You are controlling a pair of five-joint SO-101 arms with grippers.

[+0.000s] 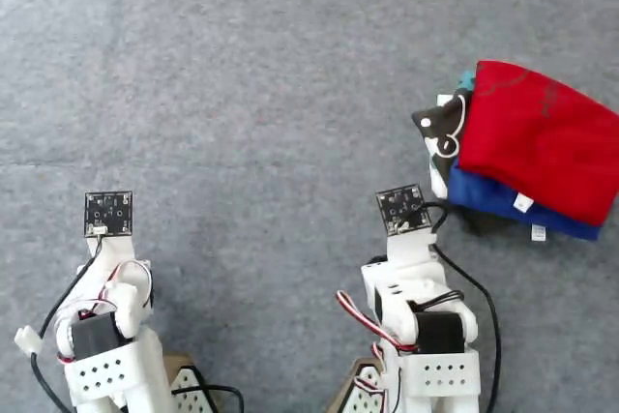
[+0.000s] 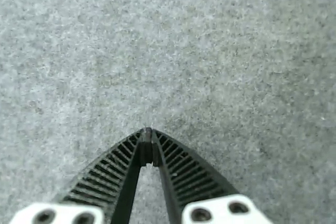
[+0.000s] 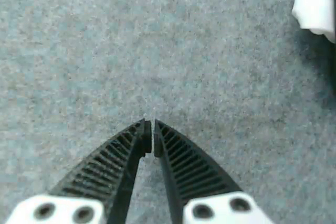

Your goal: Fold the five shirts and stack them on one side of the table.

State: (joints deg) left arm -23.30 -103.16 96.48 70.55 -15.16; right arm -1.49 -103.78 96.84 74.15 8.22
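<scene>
A grey table [image 1: 242,74] carries the whole scene, with a stack of folded shirts [image 1: 488,191] lying just beyond the right gripper [image 3: 148,132] and to its outer side, well apart from the left gripper [image 2: 146,140]. Both grippers are clenched on nothing, their ribbed tips met or very nearly met just above bare cloth.

The red shirt [image 1: 551,132] tops the pile and sits skewed across the blue shirt [image 1: 479,192] beneath it. A dark shirt [image 1: 437,123] pokes out on the side nearest the right gripper, and a white shirt [image 3: 316,1] shows at the pile's near corner, close to that gripper's outer finger. A sliver of teal shirt [image 1: 467,79] peeks from the far edge. With five colours showing, the folding looks finished or close to it.

The pile's untidiness is the main risk. The layers are not squared, so the red shirt could slide off the blue one if the pile is nudged.

The right arm [image 1: 421,307] is the likeliest cause, since it sits right beside the stack. Any swing toward its outer side could catch the dark shirt's loose edge and drag the fold open. Its black cable [image 1: 471,278] loops toward the pile and could snag on the fabric or on the small white tag [image 1: 523,203] hanging from the blue shirt. How much table lies beyond the stack cannot be judged, so a push outward may also tip the shirts over the edge.
</scene>
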